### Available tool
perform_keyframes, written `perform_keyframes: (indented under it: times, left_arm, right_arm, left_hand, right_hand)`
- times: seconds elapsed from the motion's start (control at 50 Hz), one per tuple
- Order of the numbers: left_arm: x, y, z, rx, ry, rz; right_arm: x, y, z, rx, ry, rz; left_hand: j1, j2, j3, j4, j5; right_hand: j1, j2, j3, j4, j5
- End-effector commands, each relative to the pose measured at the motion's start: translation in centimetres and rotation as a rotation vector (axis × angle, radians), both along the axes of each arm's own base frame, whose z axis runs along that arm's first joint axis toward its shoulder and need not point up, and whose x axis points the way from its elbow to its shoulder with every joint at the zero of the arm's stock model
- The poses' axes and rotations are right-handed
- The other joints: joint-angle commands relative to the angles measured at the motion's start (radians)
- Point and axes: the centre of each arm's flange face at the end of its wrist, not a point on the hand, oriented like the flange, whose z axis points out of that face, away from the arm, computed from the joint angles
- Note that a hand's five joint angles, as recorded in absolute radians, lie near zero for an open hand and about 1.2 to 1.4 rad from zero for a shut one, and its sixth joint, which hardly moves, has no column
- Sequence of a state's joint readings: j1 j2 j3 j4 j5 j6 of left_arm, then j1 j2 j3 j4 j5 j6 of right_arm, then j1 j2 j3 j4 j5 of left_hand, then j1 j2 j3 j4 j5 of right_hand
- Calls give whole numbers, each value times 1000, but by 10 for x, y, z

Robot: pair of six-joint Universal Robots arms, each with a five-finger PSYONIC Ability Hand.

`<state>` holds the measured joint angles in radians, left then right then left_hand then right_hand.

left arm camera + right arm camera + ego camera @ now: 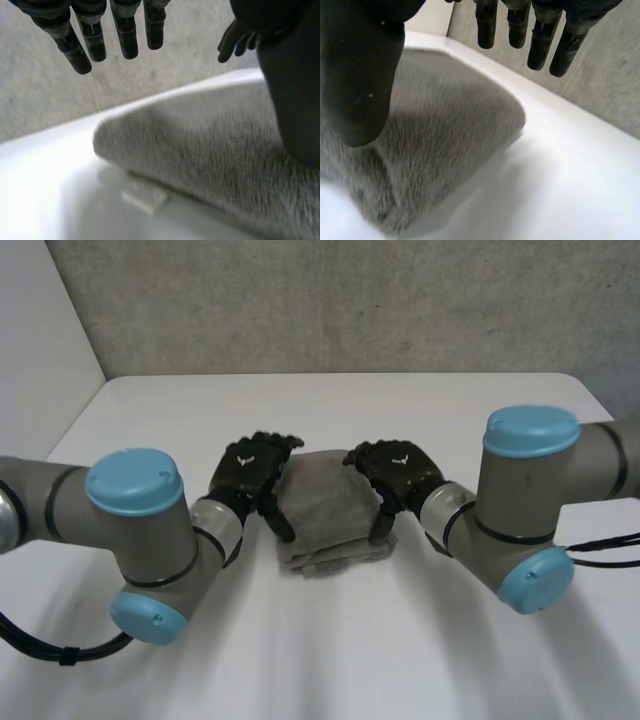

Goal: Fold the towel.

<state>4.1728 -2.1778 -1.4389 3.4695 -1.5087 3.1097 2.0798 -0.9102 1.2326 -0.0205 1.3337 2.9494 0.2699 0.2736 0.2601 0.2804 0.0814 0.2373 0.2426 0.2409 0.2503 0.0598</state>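
Observation:
A grey towel (325, 510) lies folded into a thick small stack on the middle of the white table (330, 400). My left hand (250, 472) is at its left edge and my right hand (400, 472) at its right edge, each with its thumb in the air over the towel's edge. In the left wrist view the fingers (95, 40) are straight and apart above the towel (200, 145), holding nothing. The right wrist view shows the same: straight fingers (540, 40) over the towel (445, 140), with the thumb beside them. Both hands are open.
A small white label (145, 195) sticks out from under the towel's edge. A grey wall (330, 300) stands behind the table's far edge. The other hand's fingertips (235, 42) show across the towel in the left wrist view.

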Motion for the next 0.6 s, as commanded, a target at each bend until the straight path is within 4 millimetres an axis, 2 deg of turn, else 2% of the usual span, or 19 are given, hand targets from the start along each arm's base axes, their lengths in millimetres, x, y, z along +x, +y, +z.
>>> perform_keyframes:
  times: [0.02,0.04,0.06,0.08,0.1,0.12,0.14,0.16,0.18,0.2,0.22,0.24,0.26,0.3,0.32,0.36,0.6]
  left_arm:
    - [4,4,57,-106,72,4]
    - [4,4,57,-106,73,4]
    - [6,5,71,-130,86,7]
    - [9,8,87,-155,101,10]
    - [9,8,87,-155,101,10]
    - [12,11,104,-180,116,16]
    - [17,13,122,-204,127,33]
    - [18,13,122,-204,127,33]
    - [24,16,138,-222,136,57]
    - [32,17,154,-243,140,89]
    - [32,17,155,-243,140,89]
    - [41,16,168,-257,141,126]
    - [41,16,169,-257,141,126]
    - [63,10,190,-262,138,194]
    - [63,10,190,-262,138,195]
    - [75,9,199,-237,127,228]
    - [80,13,197,-171,91,238]
  right_arm:
    - [-6,9,51,-43,-86,-24]
    - [-9,10,68,-69,-119,-42]
    - [-13,10,85,-102,-147,-70]
    - [-13,10,85,-103,-147,-71]
    - [-19,10,103,-141,-171,-106]
    - [-26,9,120,-182,-192,-148]
    - [-26,9,120,-182,-193,-148]
    - [-34,8,133,-215,-208,-189]
    - [-34,8,133,-216,-208,-189]
    - [-42,8,147,-252,-223,-230]
    - [-49,9,159,-280,-238,-264]
    - [-49,9,159,-280,-238,-265]
    - [-55,9,168,-301,-251,-293]
    - [-61,9,175,-320,-259,-318]
    - [-67,7,178,-327,-260,-341]
    - [-72,4,179,-327,-255,-362]
    - [-87,0,183,-275,-213,-411]
  left_hand:
    - [-33,-37,-23,-43,-19]
    - [-33,-37,-23,-43,-19]
    - [-33,-37,-23,-43,-19]
    - [-33,-37,-23,-43,-19]
    - [-33,-37,-23,-43,-19]
    - [-36,-39,-26,-46,-22]
    - [-42,-45,-32,-52,-28]
    - [-42,-45,-32,-52,-28]
    - [-50,-54,-41,-61,-36]
    - [-62,-66,-52,-73,-48]
    - [-62,-66,-53,-73,-48]
    - [-74,-78,-64,-84,-60]
    - [-74,-78,-64,-84,-60]
    - [-77,-81,-67,-87,-63]
    - [-77,-81,-67,-87,-63]
    - [-77,-81,-67,-87,-63]
    - [-77,-81,-67,-87,-63]
  right_hand:
    - [-63,-68,-66,-76,-60]
    - [-63,-68,-66,-76,-60]
    - [-63,-68,-66,-76,-60]
    - [-63,-68,-66,-76,-60]
    - [-63,-68,-66,-76,-60]
    - [-63,-68,-66,-76,-60]
    - [-63,-68,-66,-76,-60]
    - [-63,-68,-66,-76,-60]
    - [-63,-68,-66,-76,-60]
    - [-63,-68,-66,-76,-60]
    - [-63,-68,-66,-76,-60]
    - [-63,-68,-66,-76,-60]
    - [-63,-68,-66,-76,-60]
    - [-63,-68,-66,-76,-60]
    - [-63,-68,-66,-76,-60]
    - [-63,-68,-66,-76,-60]
    - [-63,-68,-66,-76,-60]
